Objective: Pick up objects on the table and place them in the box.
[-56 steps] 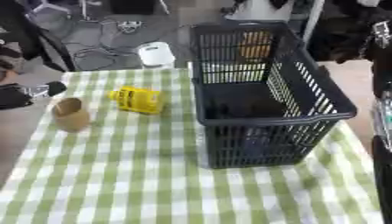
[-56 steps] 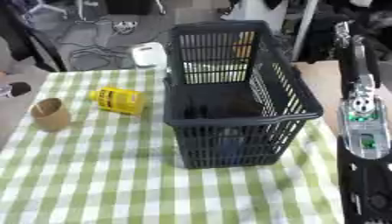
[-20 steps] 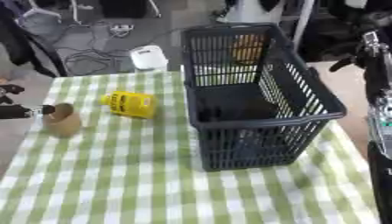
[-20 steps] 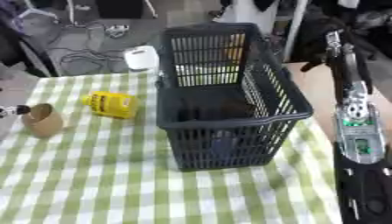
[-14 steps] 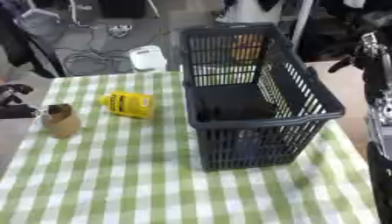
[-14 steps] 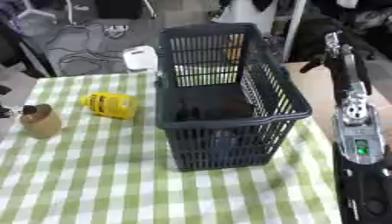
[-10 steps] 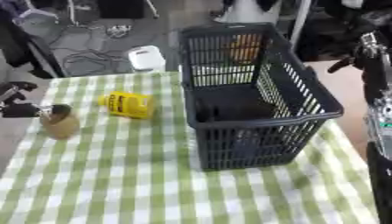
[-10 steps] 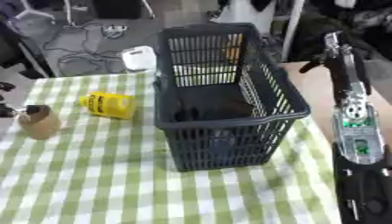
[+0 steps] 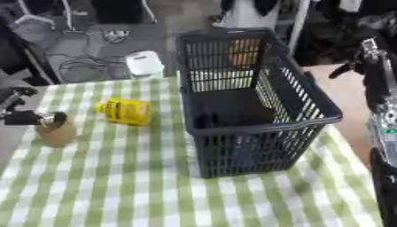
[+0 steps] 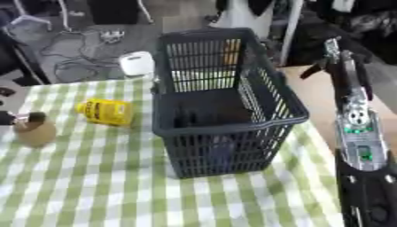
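My left robot hand [image 9: 18, 108] is at the left edge of the worktop [image 9: 116, 186], right at the rim of the brown cup [image 9: 56, 131]. Its fingertips seem to touch or pinch the cup's top edge, but I cannot tell how far the fingers are closed, so I won't call it a grasp. The cup stands upright, long axis vertical, just to the right of and below that hand. The yellow pack [image 9: 124, 111] lies on its side near the cup, between it and the basket [image 9: 256, 124], which serves as the box and sits well right of both. My right arm [image 10: 353, 128] runs along the right edge; its robot hand is in view beside the basket. So the left robot hand is clearly the nearer one for the cup, and I judge the coming move is to lower that hand around the cup and grasp it.
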